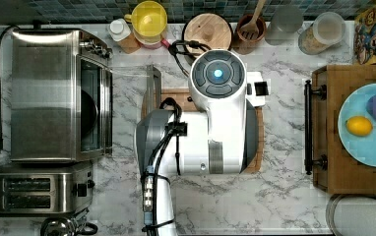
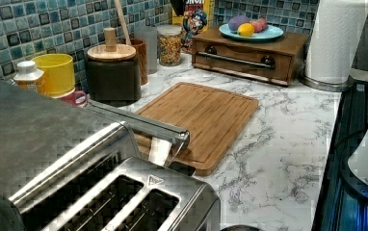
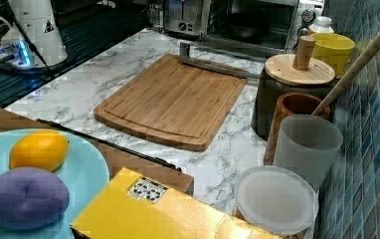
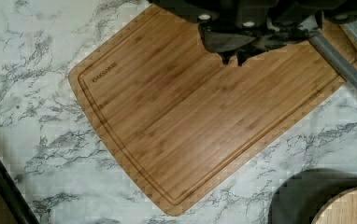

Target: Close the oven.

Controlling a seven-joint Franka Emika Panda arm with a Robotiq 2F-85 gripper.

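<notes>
On the marble counter, one oven (image 1: 53, 96) door down, one cutting board (image 4: 214, 112), fingers (image 4: 226, 57) seemingly clenched, empty.

Under the white robot arm (image 1: 215, 123), most of the bamboo cutting board (image 1: 260, 142) hidden in the top view. Boxy stainless-steel oven (image 3: 250, 22) cut off by the right view's upper edge, dark interior too dim to read. Black gripper (image 4: 235, 58) cropped by the wrist view's edge. Yellow cereal box (image 1: 375, 32) cut by the top view's right edge. Two-slot steel toaster (image 2: 129, 202) cropped at the left view's bottom.
</notes>
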